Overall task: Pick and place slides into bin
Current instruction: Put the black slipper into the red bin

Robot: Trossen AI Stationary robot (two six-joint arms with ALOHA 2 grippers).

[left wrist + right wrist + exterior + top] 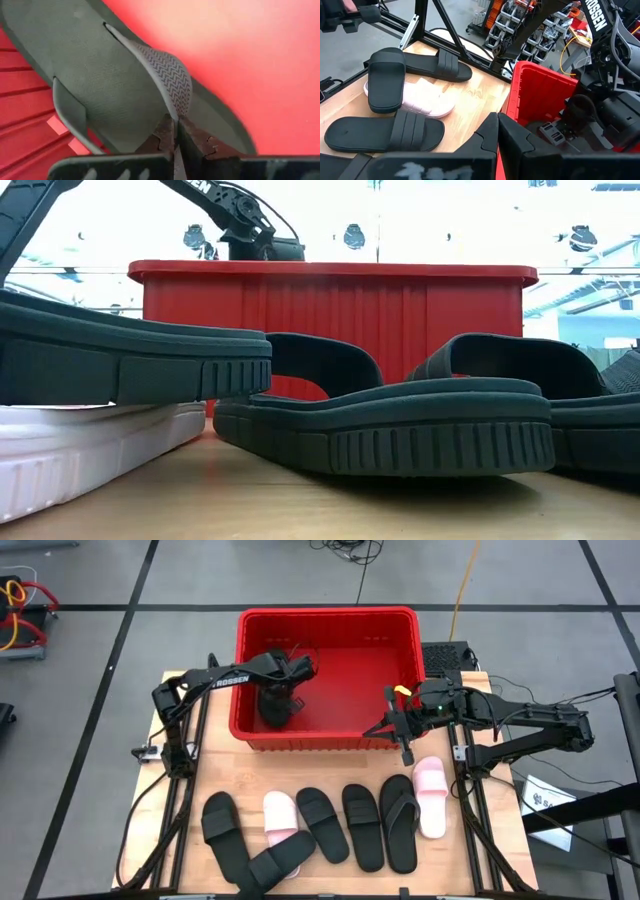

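Note:
The red bin (pixel 328 740) stands at the table's far middle. My left gripper (pixel 281 698) reaches down into its left half, shut on a black flip-flop (pixel 100 85) whose strap bears a chevron pattern. My right gripper (pixel 406 752) hangs shut and empty above the bin's near right corner (pixel 540 100). On the table in front of the bin lie several black slides (pixel 322 823), a black flip-flop (pixel 400 823) and two pink slides (pixel 283 818), (pixel 431 795). One black slide (pixel 275 865) lies partly on the left pink one. My left gripper pinches the flip-flop's patterned thong strap (pixel 176 107) between its two fingers, coming steeply from above. The flip-flop lies footbed up inside the bin, one long edge near the ribbed wall (pixel 25 105). Whether its sole rests on the bin floor, I cannot tell.
The arms' black frames stand at the table's left (pixel 170 730) and right (pixel 470 755). In the low view the near slides (pixel 400 420) block most of the table, with the bin's wall (pixel 330 310) behind them. Bare wood shows between the bin and the row of slides.

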